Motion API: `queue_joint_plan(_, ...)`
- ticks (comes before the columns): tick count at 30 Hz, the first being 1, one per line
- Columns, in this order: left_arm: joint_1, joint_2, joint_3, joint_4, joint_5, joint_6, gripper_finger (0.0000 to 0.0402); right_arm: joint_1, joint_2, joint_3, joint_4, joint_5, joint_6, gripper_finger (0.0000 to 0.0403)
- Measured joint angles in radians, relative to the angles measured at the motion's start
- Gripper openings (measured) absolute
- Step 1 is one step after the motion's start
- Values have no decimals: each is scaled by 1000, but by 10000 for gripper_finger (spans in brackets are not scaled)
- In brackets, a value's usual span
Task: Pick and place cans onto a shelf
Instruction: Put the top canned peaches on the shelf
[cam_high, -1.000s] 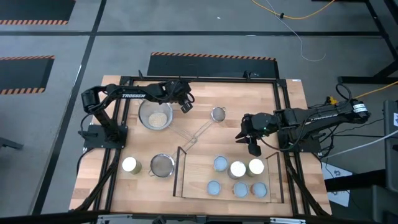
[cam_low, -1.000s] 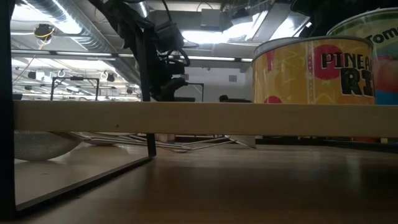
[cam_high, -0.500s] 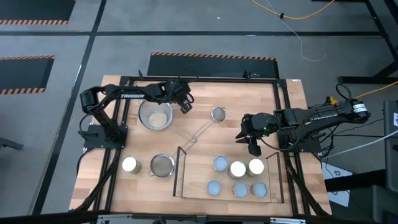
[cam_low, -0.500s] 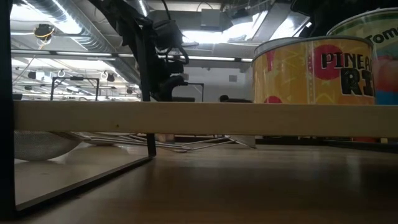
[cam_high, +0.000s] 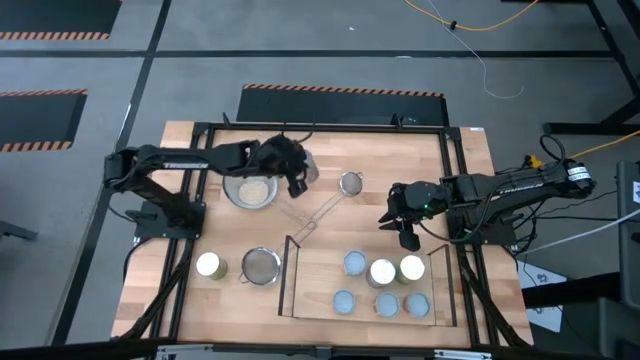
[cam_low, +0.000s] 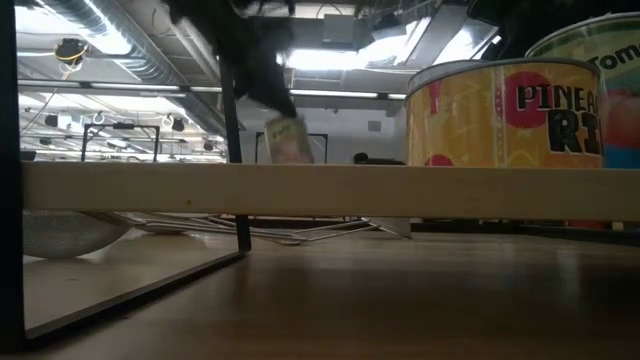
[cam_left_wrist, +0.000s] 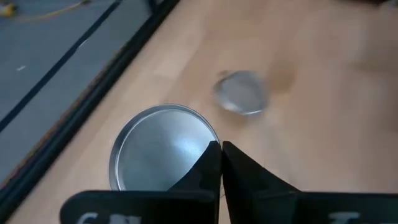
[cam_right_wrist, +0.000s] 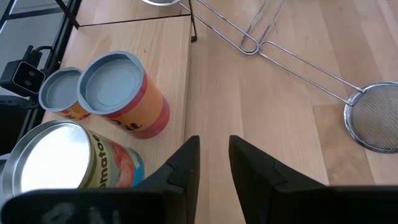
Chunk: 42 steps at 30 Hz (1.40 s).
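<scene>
Several cans (cam_high: 381, 271) stand on the light-wood shelf (cam_high: 310, 290) at the near right; a pineapple can (cam_low: 500, 130) shows there in the low view. One can (cam_high: 210, 265) stands on the table near left. Another can (cam_high: 309, 166) is at the far middle, blurred and leaning in the low view (cam_low: 285, 140). My left gripper (cam_high: 297, 180) is shut right beside it. My right gripper (cam_high: 405, 238) is open and empty, just beyond the shelf's far right corner, above the shelf's cans (cam_right_wrist: 121, 93). My left gripper's shut fingertips (cam_left_wrist: 214, 155) stand at the rim (cam_left_wrist: 208, 138) of the far can's round top, coming from above at a slant. I cannot tell whether they touch it.
A large wire-mesh strainer lies at the far left, beside the left gripper. A small strainer (cam_high: 351, 183) and a larger one (cam_high: 261, 265) lie on the table, their wire handles (cam_high: 315, 215) crossing before the shelf's far edge. A black frame (cam_high: 190, 200) rims the table.
My left arm has swung fast: its elbow has gone toward the table's left edge and its gripper a little toward the near edge. In the low view the gripper has left its earlier place, and a blurred, leaning can now shows there.
</scene>
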Motion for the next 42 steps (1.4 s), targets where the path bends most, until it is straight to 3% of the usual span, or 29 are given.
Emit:
queue_joint_plan(10, -315, -95, 110, -20, -60, -122, 0, 0, 0, 0, 3, 0, 3, 91)
queue_joint_plan(23, -735, 40, 300, -29, -236, -248, 0, 0, 0, 0, 3, 0, 29, 90)
queue_joint_plan(31, -851, 181, 302, -28, -238, -350, 0, 0, 0, 0, 3, 0, 30, 90)
queue_joint_plan(42, -872, 309, 302, -20, -174, -357, 0, 0, 0, 0, 3, 0, 30, 90)
